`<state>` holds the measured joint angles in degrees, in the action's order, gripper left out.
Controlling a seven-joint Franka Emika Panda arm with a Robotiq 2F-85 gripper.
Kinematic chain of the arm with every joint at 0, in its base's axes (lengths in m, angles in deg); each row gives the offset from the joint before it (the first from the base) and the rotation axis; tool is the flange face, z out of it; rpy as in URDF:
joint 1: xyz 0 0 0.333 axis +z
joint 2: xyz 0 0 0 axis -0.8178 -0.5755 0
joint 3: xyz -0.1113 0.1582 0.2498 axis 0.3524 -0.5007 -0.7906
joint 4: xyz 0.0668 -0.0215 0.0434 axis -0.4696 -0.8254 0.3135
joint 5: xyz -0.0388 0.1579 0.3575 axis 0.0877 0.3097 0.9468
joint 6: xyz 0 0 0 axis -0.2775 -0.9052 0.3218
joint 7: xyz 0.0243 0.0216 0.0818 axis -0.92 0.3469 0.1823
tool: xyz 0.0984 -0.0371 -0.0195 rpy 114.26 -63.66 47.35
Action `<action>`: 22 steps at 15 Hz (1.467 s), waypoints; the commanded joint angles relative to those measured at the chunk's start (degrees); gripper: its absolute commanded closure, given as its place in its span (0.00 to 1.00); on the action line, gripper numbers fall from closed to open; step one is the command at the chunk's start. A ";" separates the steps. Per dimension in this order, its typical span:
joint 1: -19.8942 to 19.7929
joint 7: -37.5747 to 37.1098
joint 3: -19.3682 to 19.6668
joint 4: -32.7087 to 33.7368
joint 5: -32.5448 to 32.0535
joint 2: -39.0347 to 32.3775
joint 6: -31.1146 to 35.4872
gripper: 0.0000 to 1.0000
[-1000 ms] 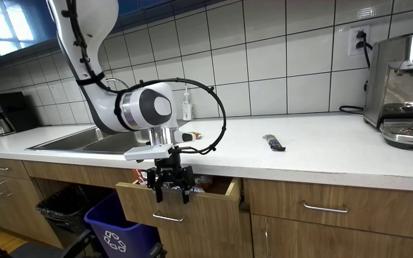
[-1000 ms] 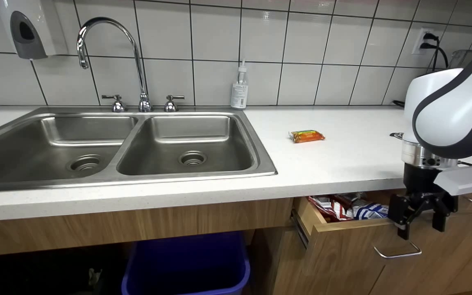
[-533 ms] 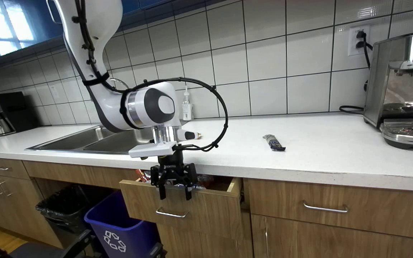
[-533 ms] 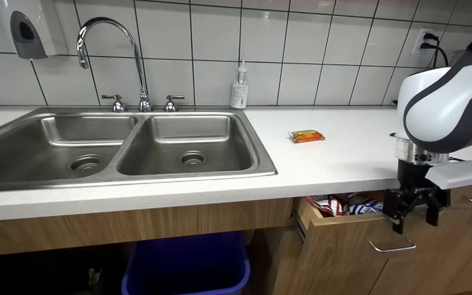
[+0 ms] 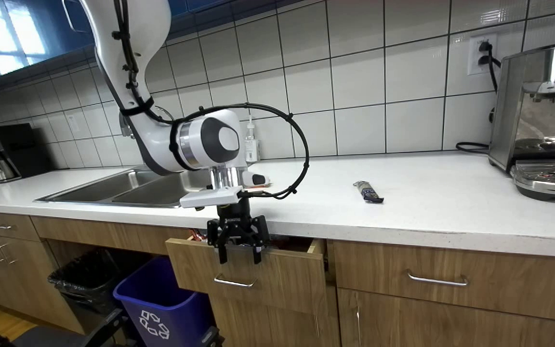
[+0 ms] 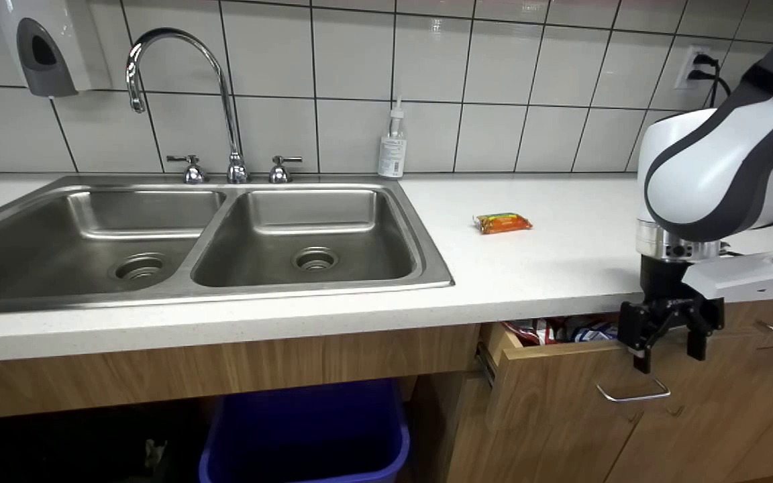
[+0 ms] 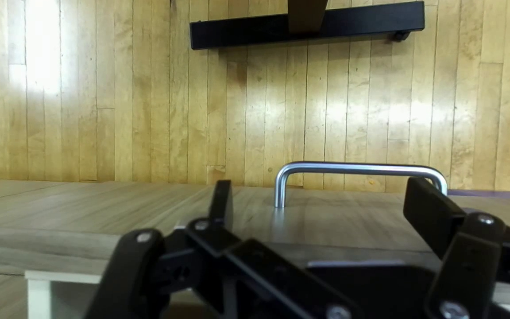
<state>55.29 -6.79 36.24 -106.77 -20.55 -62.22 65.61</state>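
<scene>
My gripper (image 5: 240,256) points down at the front of a partly pulled-out wooden drawer (image 5: 282,282), its fingers spread with nothing between them. In the wrist view the fingers (image 7: 222,201) hang by the outer face of the drawer front, above the silver handle (image 7: 357,168), and do not grasp it. The handle (image 6: 631,397) sits below the fingertips in both exterior views. The gripper looks close against the drawer front; the contact itself is hidden. Red and blue-white snack packets (image 6: 591,332) lie inside the drawer, partly covered by the gripper and drawer front.
On the white counter (image 5: 427,212) lie a dark blue wrapped bar (image 5: 368,192) and an orange packet (image 6: 504,223). A steel sink (image 6: 427,268) is set into it, and an espresso machine (image 5: 542,115) stands beyond. A blue recycling bin (image 5: 162,313) is beside the drawer.
The drawer has slid further in toward the cabinet, and less of its contents shows. My gripper has moved back with it and risen slightly in the picture, its fingers staying apart.
</scene>
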 commanded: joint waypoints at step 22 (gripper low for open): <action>-1.51 4.01 -1.40 5.78 0.24 -2.86 -1.18 0.00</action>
<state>54.81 -4.72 35.76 -102.70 -20.55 -64.31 64.56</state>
